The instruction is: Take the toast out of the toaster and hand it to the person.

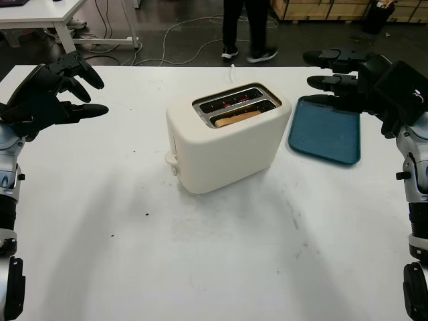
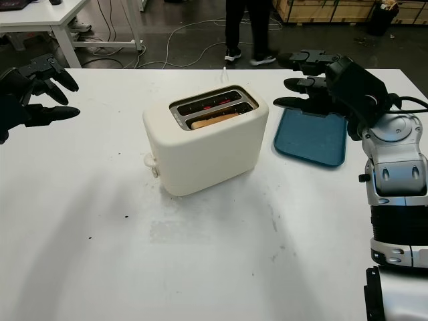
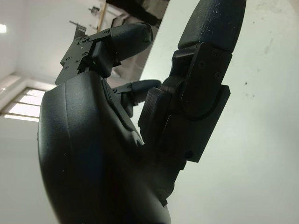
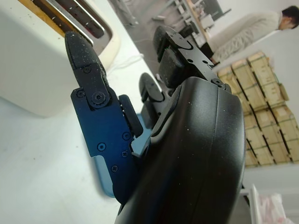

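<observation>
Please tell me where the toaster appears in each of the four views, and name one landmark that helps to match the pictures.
Left eye view: toaster at the centre of the table.
Right eye view: toaster at the centre, slightly further left.
Left wrist view: not in it.
Right wrist view: toaster at the upper left, behind the right robot hand.
Shared landmark: the blue tray on the robot's right of the toaster.

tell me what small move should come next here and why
Probably keep both hands still while the toaster heats. The toast still sits in the near slot, and the open right hand hovers above the blue tray, closer than the left hand at the table's far left.
</observation>
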`<state>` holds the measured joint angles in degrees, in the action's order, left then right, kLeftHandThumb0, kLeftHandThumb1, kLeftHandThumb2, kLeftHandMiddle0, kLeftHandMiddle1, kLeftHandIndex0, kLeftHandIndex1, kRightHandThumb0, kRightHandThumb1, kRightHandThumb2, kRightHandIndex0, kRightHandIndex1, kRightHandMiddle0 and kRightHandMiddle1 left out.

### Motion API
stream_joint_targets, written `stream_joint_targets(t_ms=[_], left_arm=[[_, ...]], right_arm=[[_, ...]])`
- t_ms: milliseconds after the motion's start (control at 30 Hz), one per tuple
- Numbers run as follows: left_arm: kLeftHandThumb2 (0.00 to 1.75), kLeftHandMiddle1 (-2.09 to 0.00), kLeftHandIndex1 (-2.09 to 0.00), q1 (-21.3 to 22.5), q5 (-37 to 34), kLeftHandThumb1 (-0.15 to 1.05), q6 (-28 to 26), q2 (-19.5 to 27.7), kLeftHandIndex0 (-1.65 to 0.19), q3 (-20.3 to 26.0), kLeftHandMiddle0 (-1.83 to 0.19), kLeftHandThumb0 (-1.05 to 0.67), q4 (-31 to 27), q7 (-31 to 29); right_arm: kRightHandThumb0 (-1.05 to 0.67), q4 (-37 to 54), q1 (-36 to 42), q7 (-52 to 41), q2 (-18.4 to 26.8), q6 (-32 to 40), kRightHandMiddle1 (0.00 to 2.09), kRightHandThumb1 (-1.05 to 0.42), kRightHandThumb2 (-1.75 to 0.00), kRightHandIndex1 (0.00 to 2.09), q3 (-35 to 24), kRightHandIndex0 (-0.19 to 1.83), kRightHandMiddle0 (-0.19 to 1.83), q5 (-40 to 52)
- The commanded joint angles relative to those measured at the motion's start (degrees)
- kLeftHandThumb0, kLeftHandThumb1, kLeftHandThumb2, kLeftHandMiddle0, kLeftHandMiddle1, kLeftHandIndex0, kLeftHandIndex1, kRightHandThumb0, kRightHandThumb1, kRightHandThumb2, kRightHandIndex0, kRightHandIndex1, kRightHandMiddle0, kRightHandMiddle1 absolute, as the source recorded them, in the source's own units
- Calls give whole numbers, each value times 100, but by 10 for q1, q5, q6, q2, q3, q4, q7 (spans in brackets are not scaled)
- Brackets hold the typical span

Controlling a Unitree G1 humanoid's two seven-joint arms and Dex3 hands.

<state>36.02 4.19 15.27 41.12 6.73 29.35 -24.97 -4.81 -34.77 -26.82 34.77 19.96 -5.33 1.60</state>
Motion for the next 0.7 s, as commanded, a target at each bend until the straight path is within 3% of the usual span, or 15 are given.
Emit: stream_joint_targets(t_ms=[0,667], left_arm=[[3,-173,-163,6,-5,92,0,2,-20,3,-17,-105,-3,1],[3,-172,-163,6,0,92,-5,1,-21,1,-20,-105,1,5]], right_arm=[[-52,6,-6,4,-1,9,1,-76,0,2,-6,51,50,5],[-58,-14,-5,0,2,-24,1,-78,0,4,-1,53,51,-3]])
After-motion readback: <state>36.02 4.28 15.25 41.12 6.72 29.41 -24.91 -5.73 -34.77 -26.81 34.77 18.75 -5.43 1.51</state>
